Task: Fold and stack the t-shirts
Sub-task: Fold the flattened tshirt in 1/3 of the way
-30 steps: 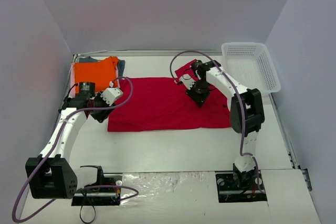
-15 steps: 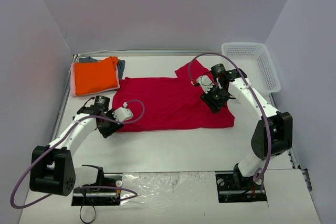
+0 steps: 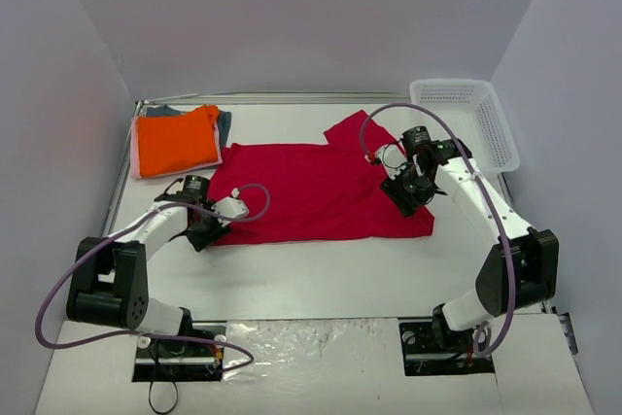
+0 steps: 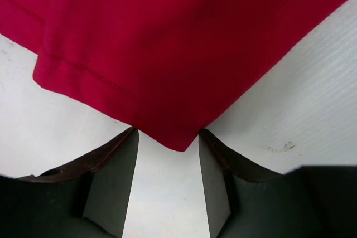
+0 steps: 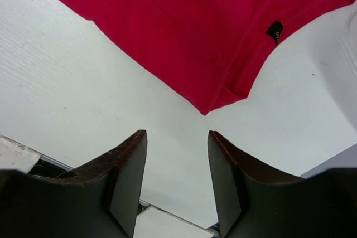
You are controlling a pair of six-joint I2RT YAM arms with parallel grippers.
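Note:
A large crimson-red t-shirt [image 3: 311,191] lies spread flat mid-table, one sleeve sticking out at its far right. At the far left an orange folded t-shirt [image 3: 175,140] tops a stack with a pale pink edge [image 3: 134,151] and a grey-blue one [image 3: 225,123] beneath. My left gripper [image 3: 207,233] is open at the red shirt's near-left corner [image 4: 178,144], which pokes just between the fingertips of the gripper [image 4: 167,137]. My right gripper [image 3: 407,198] hangs open over the near-right part of the shirt. In the wrist view that gripper [image 5: 175,135] has only bare table between its fingers, and the shirt's corner [image 5: 204,111] lies ahead.
A white mesh basket [image 3: 498,133] stands at the far right corner, close behind my right arm. White walls enclose the table on three sides. A small black label [image 5: 274,30] shows on the red shirt.
The left arm has come down at the near-left corner of the red shirt, the right has risen and moved to the right. The right gripper has opened wider.

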